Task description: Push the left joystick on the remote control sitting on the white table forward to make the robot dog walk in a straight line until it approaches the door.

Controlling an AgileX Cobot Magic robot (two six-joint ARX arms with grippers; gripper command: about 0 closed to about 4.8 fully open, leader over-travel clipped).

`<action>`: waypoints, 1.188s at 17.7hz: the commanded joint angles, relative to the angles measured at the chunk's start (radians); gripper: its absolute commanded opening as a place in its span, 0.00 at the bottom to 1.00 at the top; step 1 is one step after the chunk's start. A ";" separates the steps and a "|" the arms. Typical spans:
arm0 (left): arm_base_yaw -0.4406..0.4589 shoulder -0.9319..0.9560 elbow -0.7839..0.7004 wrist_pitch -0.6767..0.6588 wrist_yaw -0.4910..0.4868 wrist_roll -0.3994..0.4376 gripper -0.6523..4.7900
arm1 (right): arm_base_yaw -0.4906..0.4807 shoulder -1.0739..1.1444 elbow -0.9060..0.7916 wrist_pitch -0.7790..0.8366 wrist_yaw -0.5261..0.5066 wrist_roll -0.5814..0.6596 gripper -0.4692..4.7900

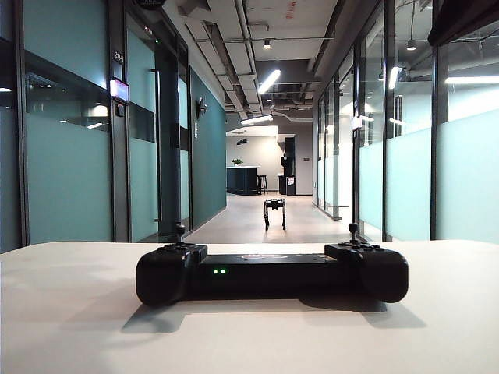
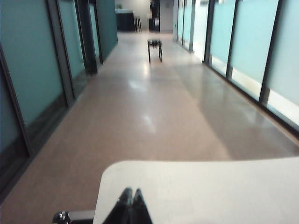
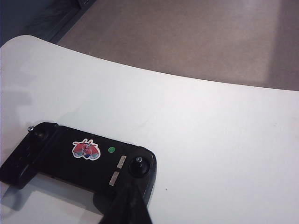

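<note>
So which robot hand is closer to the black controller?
The right. The right gripper hangs shut just above the controller, beside one joystick. The left gripper, also shut, sits over the white table, with the controller out of its camera's view.

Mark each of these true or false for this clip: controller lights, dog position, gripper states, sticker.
1. The remote control on the white table shows two green lights. True.
2. The robot dog lies on its side beside the table. False: it stands far down the corridor.
3. The left gripper is shut, over the table's near edge. True.
4. The right gripper holds the controller's right joystick. False: it is shut, just short of it.
5. The controller carries a red sticker. True.
</note>
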 commanded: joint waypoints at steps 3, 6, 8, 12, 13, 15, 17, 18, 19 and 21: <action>-0.001 0.000 -0.079 0.105 -0.003 0.005 0.11 | -0.001 -0.002 0.006 0.018 0.005 -0.003 0.08; -0.018 0.000 -0.106 0.129 -0.042 0.016 0.11 | -0.001 -0.002 0.006 0.018 0.005 -0.003 0.08; -0.052 0.000 -0.106 0.116 -0.121 0.019 0.11 | -0.001 -0.002 0.006 0.018 0.005 -0.003 0.08; -0.050 0.000 -0.106 0.093 -0.083 0.020 0.11 | -0.001 -0.002 0.006 0.017 0.005 -0.003 0.08; -0.050 0.000 -0.106 0.090 -0.062 0.021 0.11 | -0.001 -0.002 0.006 0.018 0.005 -0.003 0.08; -0.049 0.000 -0.106 0.087 -0.043 0.020 0.11 | -0.001 -0.002 0.006 0.017 0.005 -0.003 0.08; -0.049 0.000 -0.106 0.087 -0.044 0.020 0.11 | -0.001 -0.002 0.006 0.017 0.005 -0.003 0.08; -0.049 0.000 -0.106 0.087 -0.045 0.019 0.11 | -0.001 -0.002 0.006 0.018 0.005 -0.003 0.08; -0.049 0.000 -0.106 0.089 -0.045 0.019 0.11 | -0.001 -0.002 0.006 0.017 0.005 -0.003 0.08; -0.049 0.000 -0.106 0.090 -0.045 0.019 0.11 | -0.001 -0.002 0.006 0.017 0.005 -0.003 0.08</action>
